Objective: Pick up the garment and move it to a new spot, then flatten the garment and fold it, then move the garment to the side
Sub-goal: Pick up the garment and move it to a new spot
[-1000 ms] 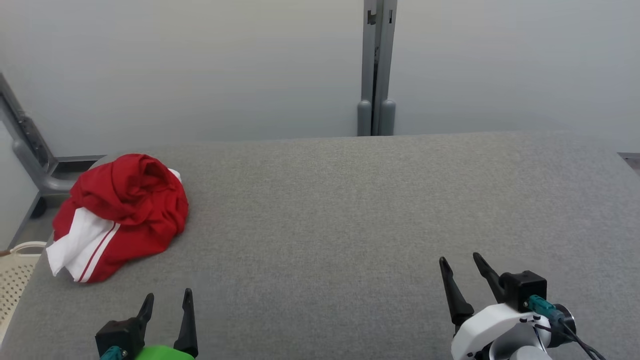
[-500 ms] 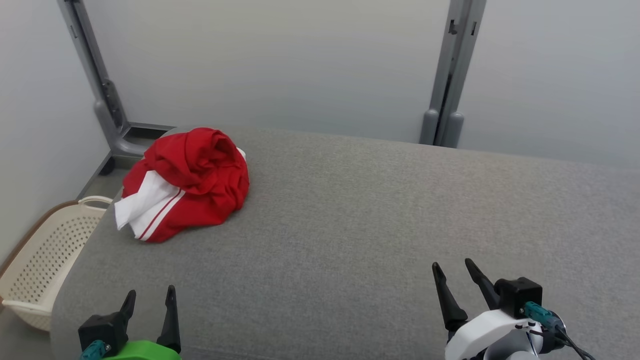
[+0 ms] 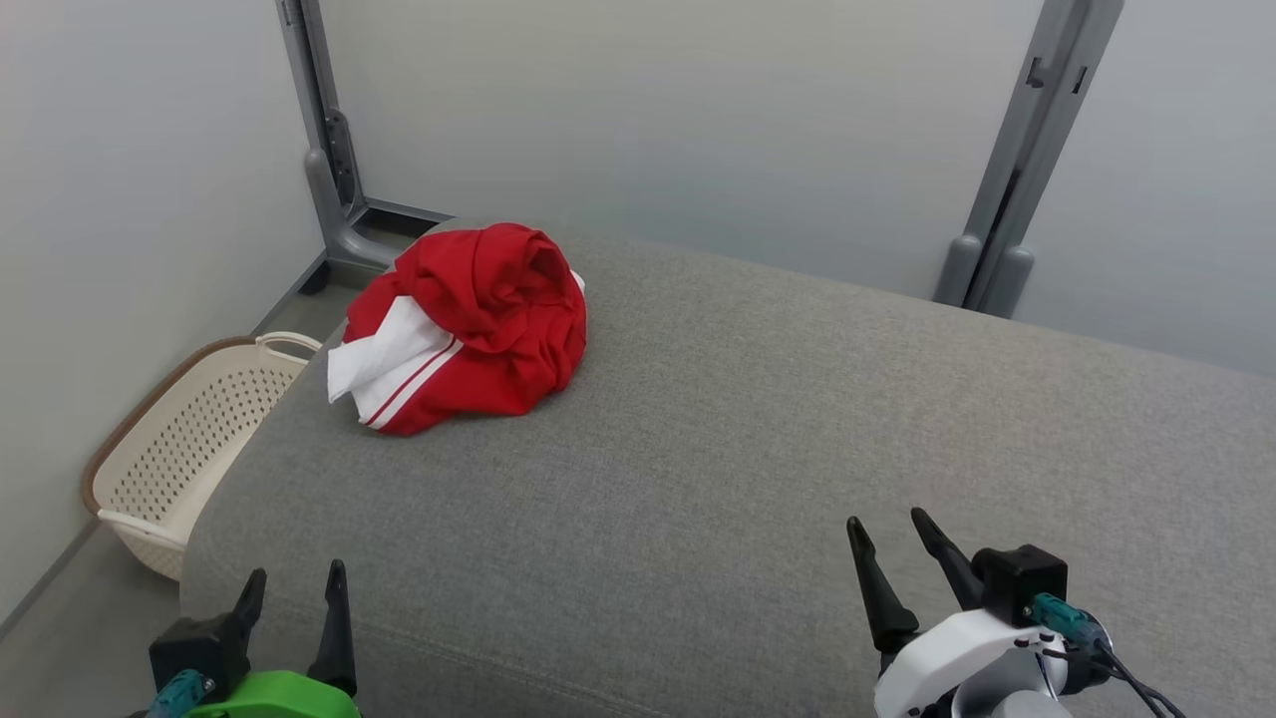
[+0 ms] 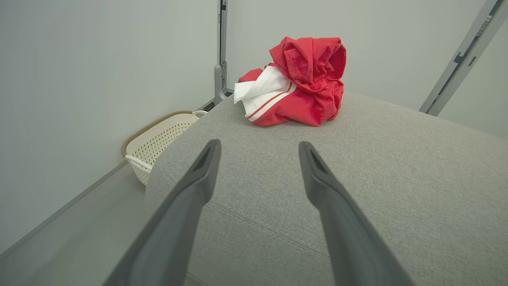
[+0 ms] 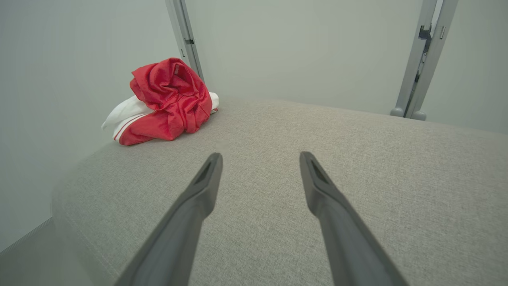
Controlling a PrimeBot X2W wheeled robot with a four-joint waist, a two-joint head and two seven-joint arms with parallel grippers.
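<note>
Two views, head and left wrist, show basket (image 3: 199, 439) near garment (image 3: 478, 329).

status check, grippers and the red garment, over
Left gripper and right gripper open, empty. Red garment bunched, far left corner of grey cushion. Nothing in between.

The left end effector (image 3: 297, 583), two long dark fingers on a bright green wrist (image 3: 279, 700), is held low, fingers spread wide and empty. The right end effector (image 3: 885, 524), dark-fingered on a white wrist (image 3: 952, 648), is likewise spread and empty, pointing forward.
</note>
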